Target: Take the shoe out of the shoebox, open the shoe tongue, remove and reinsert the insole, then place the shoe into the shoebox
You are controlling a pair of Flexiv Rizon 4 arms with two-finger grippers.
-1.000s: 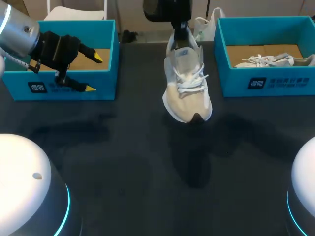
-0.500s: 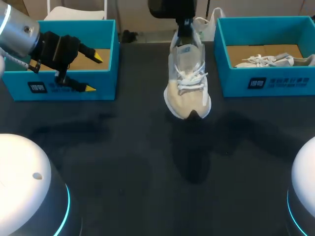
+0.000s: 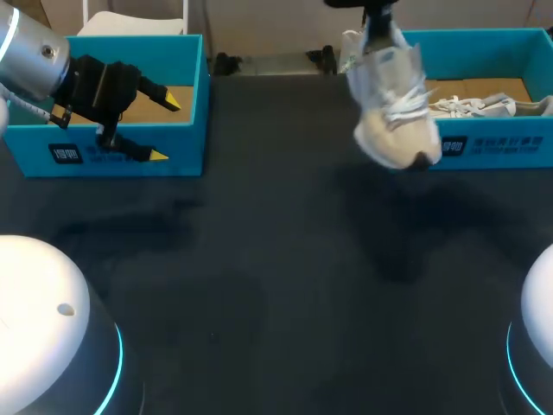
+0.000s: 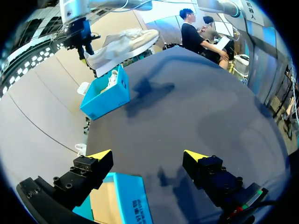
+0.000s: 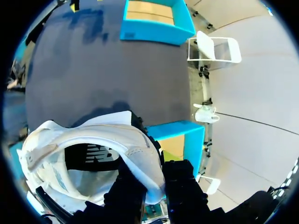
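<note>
Shoe (image 3: pixel 393 112), toe down: I held it by the heel, right gripper (image 3: pixel 378 17) clenched, in front of shoebox (image 3: pixel 492 143), likely for stowing. Left gripper (image 3: pixel 166 128) open.

Overhead light throws a soft shadow (image 3: pixel 393 242) of the shoe (image 3: pixel 393 121) onto the table (image 3: pixel 259 285).

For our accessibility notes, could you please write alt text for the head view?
The right claw holds a white shoe by its heel, toe down, in the air before the right blue shoebox, where a second shoe lies. The left claw hangs open over the front wall of the left shoebox.
</note>
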